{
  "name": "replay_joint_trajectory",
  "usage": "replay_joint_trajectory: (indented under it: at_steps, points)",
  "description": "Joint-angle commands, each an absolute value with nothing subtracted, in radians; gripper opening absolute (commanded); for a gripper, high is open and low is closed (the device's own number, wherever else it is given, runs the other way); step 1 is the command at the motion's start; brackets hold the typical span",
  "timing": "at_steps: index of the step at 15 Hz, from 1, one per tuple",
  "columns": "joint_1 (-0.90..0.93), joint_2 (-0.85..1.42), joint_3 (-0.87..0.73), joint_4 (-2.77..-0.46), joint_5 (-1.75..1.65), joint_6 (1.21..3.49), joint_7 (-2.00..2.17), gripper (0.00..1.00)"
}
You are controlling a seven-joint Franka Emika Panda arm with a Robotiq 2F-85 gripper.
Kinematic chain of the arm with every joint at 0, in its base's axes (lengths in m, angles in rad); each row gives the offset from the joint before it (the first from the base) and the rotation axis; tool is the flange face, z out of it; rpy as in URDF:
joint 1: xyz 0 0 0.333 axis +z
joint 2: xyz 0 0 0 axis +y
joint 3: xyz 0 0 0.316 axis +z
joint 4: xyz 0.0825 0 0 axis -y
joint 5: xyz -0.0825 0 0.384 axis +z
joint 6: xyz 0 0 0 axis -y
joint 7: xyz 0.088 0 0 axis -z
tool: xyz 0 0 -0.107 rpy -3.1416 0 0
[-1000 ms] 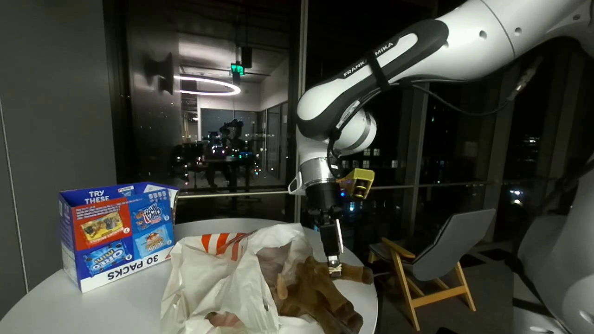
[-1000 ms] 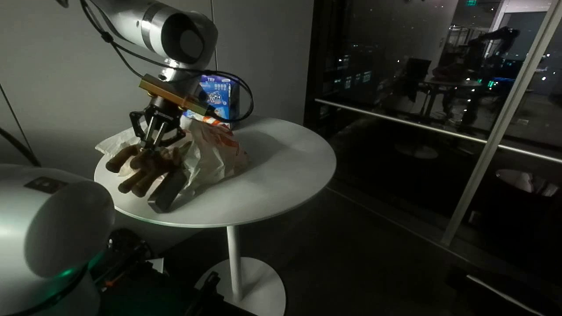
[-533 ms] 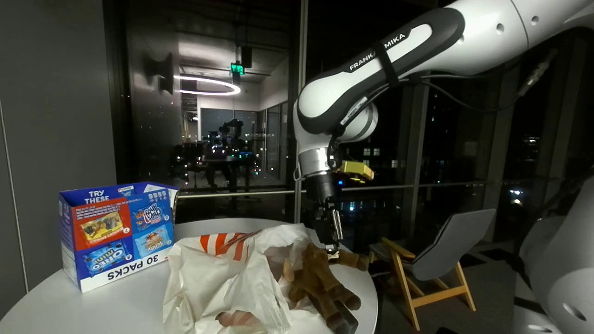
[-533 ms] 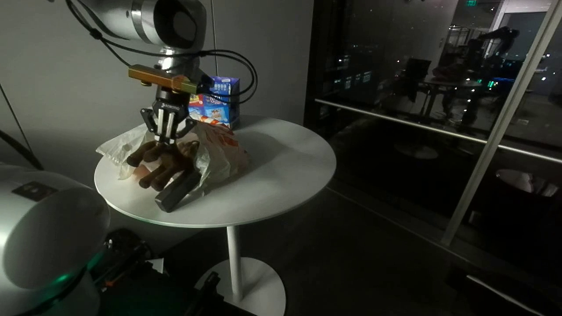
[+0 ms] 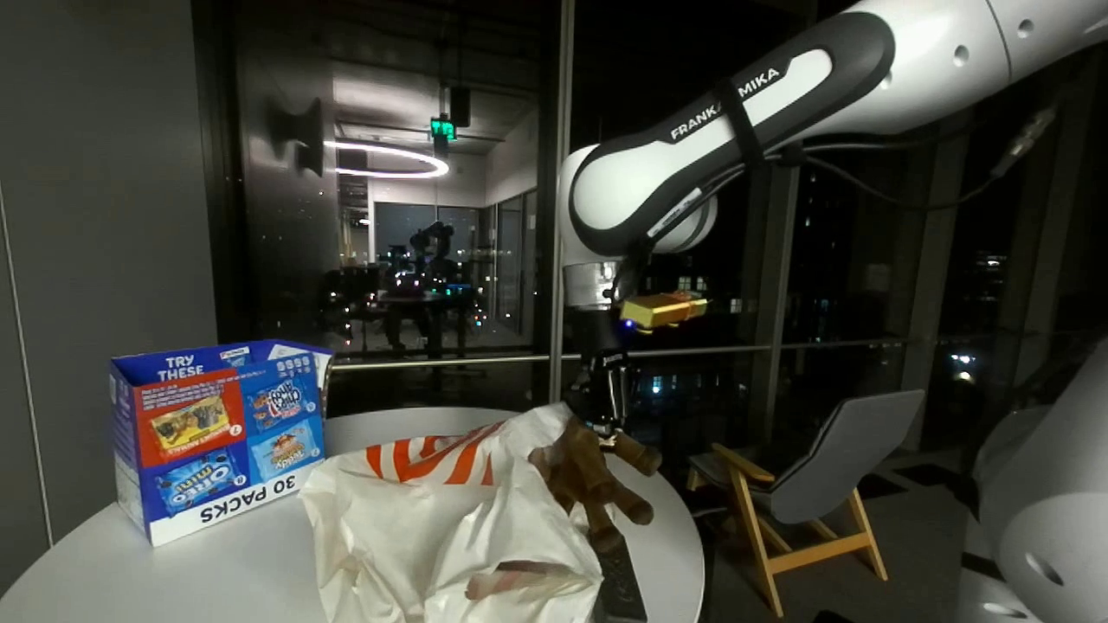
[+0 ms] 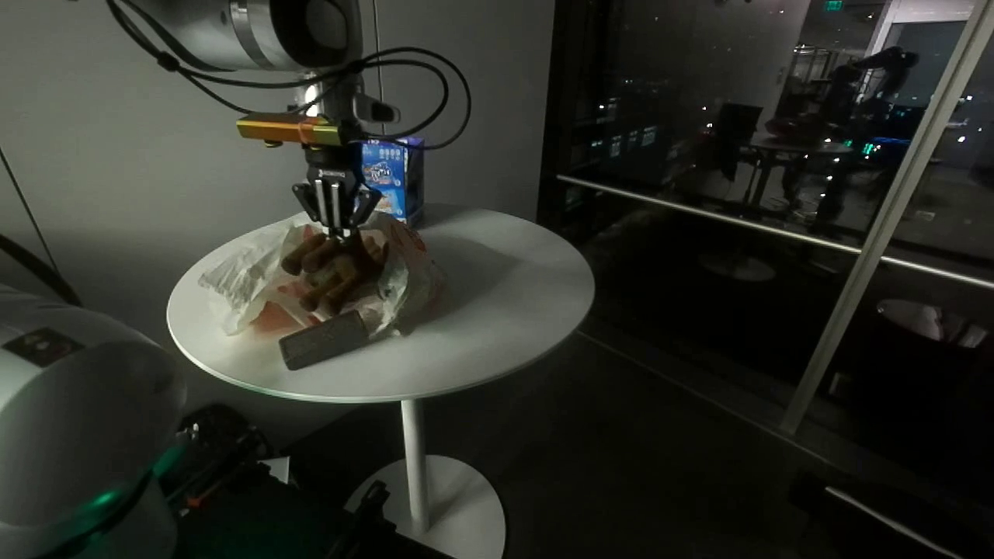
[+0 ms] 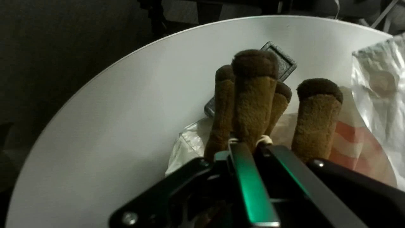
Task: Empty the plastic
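Observation:
My gripper (image 5: pixel 610 437) points down over the table with its jaws closed on a brown plush animal (image 5: pixel 587 472). It grips one leg, which shows between the fingertips in the wrist view (image 7: pixel 316 123). The toy's dark-tipped legs stick out towards the robot; its head is not clear. A white plastic bag (image 5: pixel 424 519) with orange-red print lies crumpled beside and behind the toy (image 6: pixel 342 279). A reddish shape shows through the bag. A dark grey block (image 6: pixel 324 341) lies on the table at the bag's opening, below the toy; it is partly hidden in the wrist view (image 7: pixel 286 65).
A blue snack box (image 5: pixel 229 433) stands on the round white table (image 6: pixel 512 272) behind the bag, near the wall. The table's curved edge runs close to the block. A grey armchair (image 5: pixel 857 441) stands on the floor beyond the table.
My gripper has lifted the plush animal and carried it back towards the bag. The bag's edge has shifted with it. The grey block has turned and is more exposed.

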State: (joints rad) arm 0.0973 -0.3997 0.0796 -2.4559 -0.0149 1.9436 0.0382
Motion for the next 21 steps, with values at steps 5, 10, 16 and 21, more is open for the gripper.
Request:
replay_joint_trajectory:
  at_steps: [5,10,16,21]
  points:
    - [-0.013,-0.322,0.161,-2.465,-0.267,2.141,0.41,0.13]
    - [-0.04,-0.206,0.2,-2.435,-0.415,2.013,0.707,0.12]
    - [0.005,-0.163,0.188,-2.401,-0.465,1.863,0.897,0.36]
    - [0.041,-0.187,0.151,-2.428,-0.386,2.0,0.697,0.72]
